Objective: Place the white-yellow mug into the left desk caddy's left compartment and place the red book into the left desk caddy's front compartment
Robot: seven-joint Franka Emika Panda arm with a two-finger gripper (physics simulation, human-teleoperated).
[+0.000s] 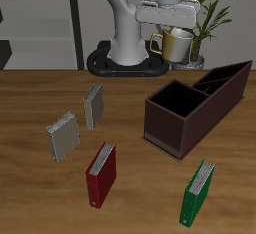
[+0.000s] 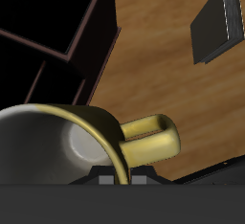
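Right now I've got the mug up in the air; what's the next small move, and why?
Probably carry the white-yellow mug sideways until it is over the left desk caddy, then lower it. The gripper holds the mug high near the robot's base, behind the caddy, and the wrist view shows the caddy's dividers off to one side, not under the mug. The red book lies untouched.

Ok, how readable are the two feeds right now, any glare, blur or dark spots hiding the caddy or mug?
Exterior view: even soft lighting, no glare; the white-yellow mug in the gripper is small but sharp, and the left desk caddy has dark compartments. Wrist view: the mug fills the lower left of the frame close up, its handle is crisp, and the caddy interior is nearly black, with dividers only faintly visible.
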